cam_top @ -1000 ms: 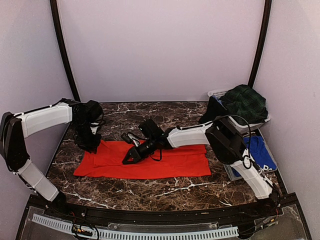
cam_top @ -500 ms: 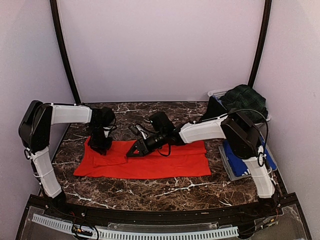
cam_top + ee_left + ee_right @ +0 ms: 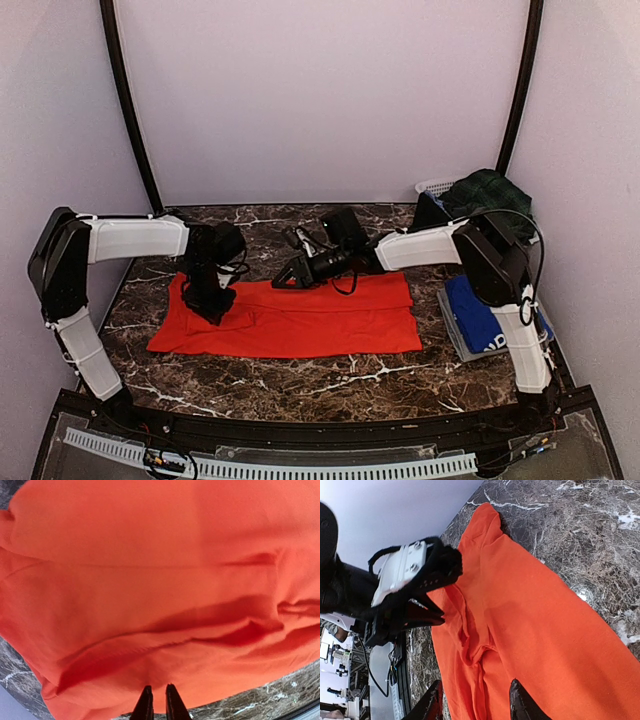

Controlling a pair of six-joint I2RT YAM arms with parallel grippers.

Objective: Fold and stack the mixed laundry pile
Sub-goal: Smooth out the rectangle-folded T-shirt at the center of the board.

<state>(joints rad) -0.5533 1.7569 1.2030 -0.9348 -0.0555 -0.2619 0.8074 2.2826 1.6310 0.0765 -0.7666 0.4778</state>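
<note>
My left gripper [image 3: 156, 706] has its jaws drawn nearly together, with nothing between them, over the red-orange T-shirt [image 3: 320, 320]. The cloth ruckles into ridges just ahead of the tips. The shirt lies spread on the marble table [image 3: 300, 375], under both grippers, and most of it runs off to the right of the left one. My right gripper [image 3: 476, 702] hangs with its jaws apart and nothing in them. The shirt's far edge is just below it, and the left gripper is near, ahead of its tips.

I judge the shirt light, limp and easily dragged. Held at one point it will sag, so a lone pinch pulls a wrinkle rather than a clean fold. I'd take the right jaws down onto that far edge, level with where the left will take hold, so both lift together.
</note>
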